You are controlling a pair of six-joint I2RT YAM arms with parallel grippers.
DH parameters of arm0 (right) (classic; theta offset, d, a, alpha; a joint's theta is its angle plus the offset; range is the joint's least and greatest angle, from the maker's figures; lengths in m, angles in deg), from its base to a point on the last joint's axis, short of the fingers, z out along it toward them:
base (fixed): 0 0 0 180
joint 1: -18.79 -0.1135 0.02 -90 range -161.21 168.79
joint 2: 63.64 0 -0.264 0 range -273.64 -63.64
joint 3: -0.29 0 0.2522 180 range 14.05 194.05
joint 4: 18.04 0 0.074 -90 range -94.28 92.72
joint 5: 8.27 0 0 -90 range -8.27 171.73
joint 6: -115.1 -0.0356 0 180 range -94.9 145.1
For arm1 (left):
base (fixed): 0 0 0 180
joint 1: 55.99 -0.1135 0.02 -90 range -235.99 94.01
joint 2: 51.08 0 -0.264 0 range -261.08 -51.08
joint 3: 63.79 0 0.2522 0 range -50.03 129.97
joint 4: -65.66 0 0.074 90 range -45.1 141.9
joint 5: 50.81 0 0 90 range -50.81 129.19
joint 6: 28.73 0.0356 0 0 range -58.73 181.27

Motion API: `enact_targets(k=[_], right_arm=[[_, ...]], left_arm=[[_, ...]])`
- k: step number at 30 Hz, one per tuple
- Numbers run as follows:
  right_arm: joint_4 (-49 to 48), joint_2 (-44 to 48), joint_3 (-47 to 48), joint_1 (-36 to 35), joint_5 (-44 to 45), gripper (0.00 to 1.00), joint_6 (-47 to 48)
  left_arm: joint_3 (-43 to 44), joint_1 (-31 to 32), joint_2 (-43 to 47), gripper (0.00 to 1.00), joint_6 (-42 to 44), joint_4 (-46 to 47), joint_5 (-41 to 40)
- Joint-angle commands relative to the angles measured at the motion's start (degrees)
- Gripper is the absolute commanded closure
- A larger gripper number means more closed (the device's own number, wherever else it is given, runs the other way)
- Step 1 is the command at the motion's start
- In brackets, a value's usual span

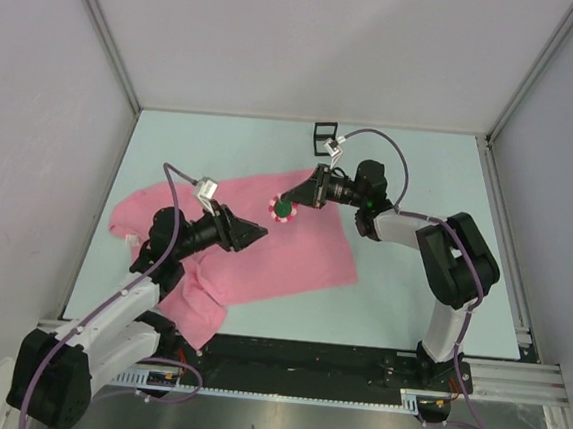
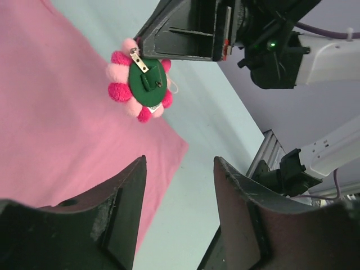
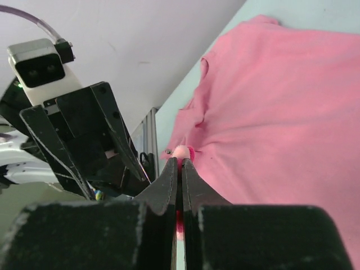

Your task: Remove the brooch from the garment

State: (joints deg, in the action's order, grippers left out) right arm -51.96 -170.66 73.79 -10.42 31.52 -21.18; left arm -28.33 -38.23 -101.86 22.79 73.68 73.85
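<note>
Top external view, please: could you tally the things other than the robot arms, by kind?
pink garment: 1
flower brooch: 1
black frame box: 1
Total: 3

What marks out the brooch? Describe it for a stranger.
Start at the big pink garment spread on the table. Near its far right corner, the right gripper pinches the brooch. It alone is flower-shaped: pink petals around a green back.
</note>
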Motion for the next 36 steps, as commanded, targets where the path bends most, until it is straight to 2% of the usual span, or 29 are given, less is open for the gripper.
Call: enact_targets(k=[1,2,9,21,28,33,36], right_arm=[[-12.61,1.2,-1.21,0.56,-3.31,1.0,-6.98],[-12.61,1.2,-1.21,0.3,-3.14,1.0,-6.72],[-13.05,1.11,-1.3,-0.23,-2.87,1.0,-6.89],[-16.48,0.94,-1.3,-1.02,-3.66,1.0,-9.0],[-17.97,0.5,-1.3,-1.55,-3.92,1.0,-10.14],[-18.68,0.5,-1.21,-1.64,-3.93,1.0,-10.67],[-17.72,0.59,-1.3,-1.73,-3.66,1.0,-9.88]], left_arm=[[-3.76,2.1,1.83,0.45,-0.45,10.81,-3.45],[-4.37,2.37,1.48,0.45,-0.98,13.79,-3.45],[-4.46,3.77,-2.39,0.39,-3.09,18.2,-5.03],[-4.03,3.77,-7.48,0.38,-7.04,25.5,-5.83],[-4.2,3.77,-12.05,0.37,-11.17,34.36,-4.33],[-5.08,3.77,-16.26,0.45,-15.48,41.92,-3.45],[-5.26,3.51,-17.76,0.55,-16.8,44.39,-3.28]])
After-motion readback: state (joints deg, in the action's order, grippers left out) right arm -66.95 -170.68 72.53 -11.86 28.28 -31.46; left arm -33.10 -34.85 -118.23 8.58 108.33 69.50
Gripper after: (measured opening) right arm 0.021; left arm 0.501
